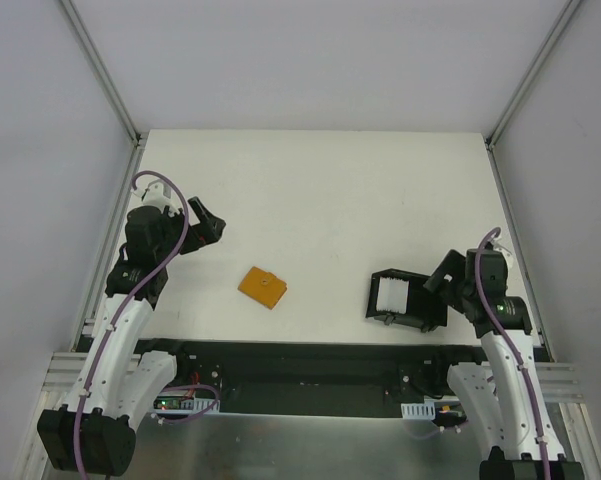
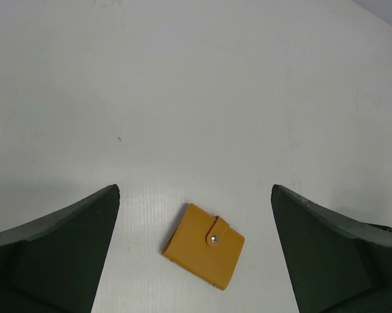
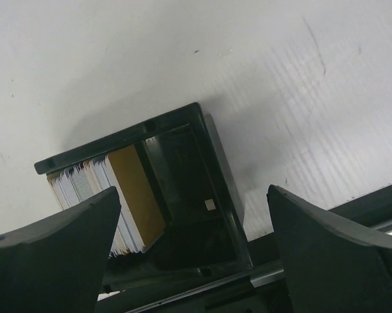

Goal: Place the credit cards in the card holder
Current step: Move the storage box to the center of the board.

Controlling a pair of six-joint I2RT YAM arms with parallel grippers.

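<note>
The card holder (image 1: 420,300) is a black open-topped box at the near right of the table. In the right wrist view its rim (image 3: 117,140) frames a row of upright white-edged cards (image 3: 85,186), with a tan-orange credit card (image 3: 138,195) as the last one facing the empty black half. My right gripper (image 1: 440,280) (image 3: 194,192) is open and empty, hovering above the box. The tan-orange folding wallet (image 1: 264,287) (image 2: 203,246) lies shut, snap fastened, at the table's near middle. My left gripper (image 1: 205,228) (image 2: 196,189) is open and empty, above and to the left of the wallet.
The white table (image 1: 320,200) is walled by grey panels at the left, right and back. A black rail (image 1: 300,360) runs along the near edge, right below the card holder. In the right wrist view the rail (image 3: 378,202) shows at the lower right.
</note>
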